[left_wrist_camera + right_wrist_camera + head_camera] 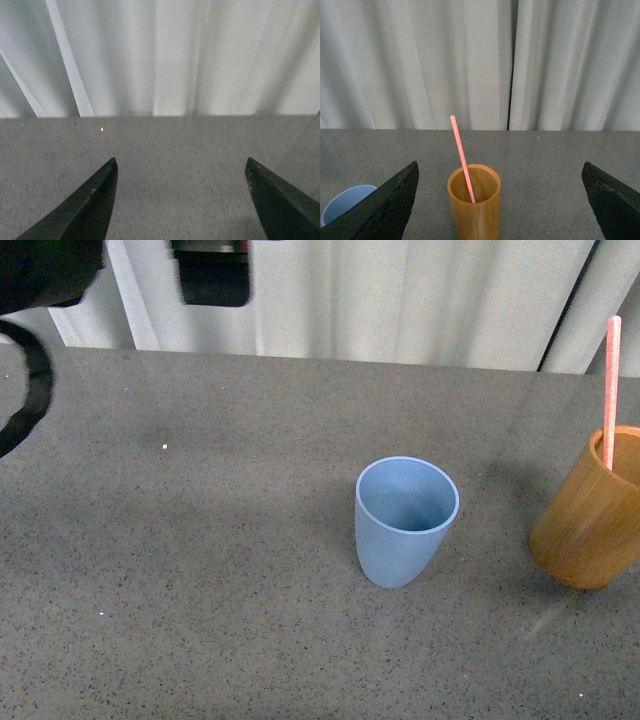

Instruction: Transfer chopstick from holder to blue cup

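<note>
On table, right, holder (590,530): chopstick (611,390) is stood inside, leaning.
Cup (405,525): set mid-table, left of holder, apart.
Left gripper (180,161): spread wide, nothing held.
Right gripper (500,163): spread wide, pointed at holder.

A grey speckled tabletop (200,570) meets pale pleated curtains (400,300) behind.

blue cup (405,525): lt blue matte tumbler, no handle, tapers to rounded base. Upright, mouth up, just off front-view centre toward 4 o'clock.
holder (590,530): orange-brown wooden cyl., thick rim. Upright at 3 o'clock of blue cup, well apart; far side cut by frame edge.
chopstick (611,390): thin pink-salmon stick, lower end inside holder, slight lean, top well above rim.
</note>
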### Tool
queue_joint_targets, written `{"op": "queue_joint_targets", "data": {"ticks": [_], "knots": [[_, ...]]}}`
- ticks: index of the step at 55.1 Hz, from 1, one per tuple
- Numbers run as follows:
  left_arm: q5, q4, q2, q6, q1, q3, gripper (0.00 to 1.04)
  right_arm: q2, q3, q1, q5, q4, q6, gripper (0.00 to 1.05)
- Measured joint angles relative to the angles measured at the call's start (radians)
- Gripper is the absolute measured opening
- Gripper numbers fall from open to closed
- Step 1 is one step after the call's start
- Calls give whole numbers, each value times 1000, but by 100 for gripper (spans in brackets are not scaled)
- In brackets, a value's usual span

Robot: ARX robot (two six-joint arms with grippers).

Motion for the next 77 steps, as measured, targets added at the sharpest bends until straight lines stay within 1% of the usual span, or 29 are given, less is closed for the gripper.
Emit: {"op": "queue_joint_targets", "data": {"ticks": [2, 3, 5, 9, 10, 13, 20, 23, 35, 45, 47, 50, 52, 55, 66, 77], "knots": [[21, 95, -32, 13, 23, -64, 69, 0, 0, 0, 0, 0, 0, 95], [26, 113, -42, 18, 30, -78, 67, 0, 0, 0, 1, 0, 0, 95], [45, 158, -85, 26, 57, -126, 60, 0, 0, 0, 2, 0, 0, 95], [80, 180, -161, 31, 105, -196, 47, 0, 0, 0, 0, 0, 0, 95], [84, 180, -171, 32, 111, -205, 45, 0, 0, 0, -1, 0, 0, 95], [112, 181, -222, 34, 148, -262, 35, 0, 0, 0, -2, 0, 0, 95], [168, 174, -293, 37, 199, -341, 15, 0, 0, 0, -2, 0, 0, 95], [197, 164, -336, 40, 222, -375, 4, 0, 0, 0, -1, 0, 0, 95], [270, 105, -488, 45, 304, -468, 4, 0, 0, 0, -1, 0, 0, 95], [341, 0, -667, 45, 373, -540, 4, 0, 0, 0, -1, 0, 0, 95], [351, 37, -672, 45, 384, -565, 4, 0, 0, 0, -1, 0, 0, 95], [365, 18, -699, 45, 400, -588, 4, 0, 0, 0, -1, 0, 0, 95], [432, -18, -732, 45, 443, -591, 4, 0, 0, 0, -1, 0, 0, 95], [452, -68, -797, 45, 483, -591, 4, 0, 0, 0, -1, 0, 0, 95], [455, -234, -978, 45, 493, -592, 4, 0, 0, 0, -1, 0, 0, 95], [455, -332, -1083, 45, 493, -592, 4, 0, 0, 0, -1, 0, 0, 95]]}}
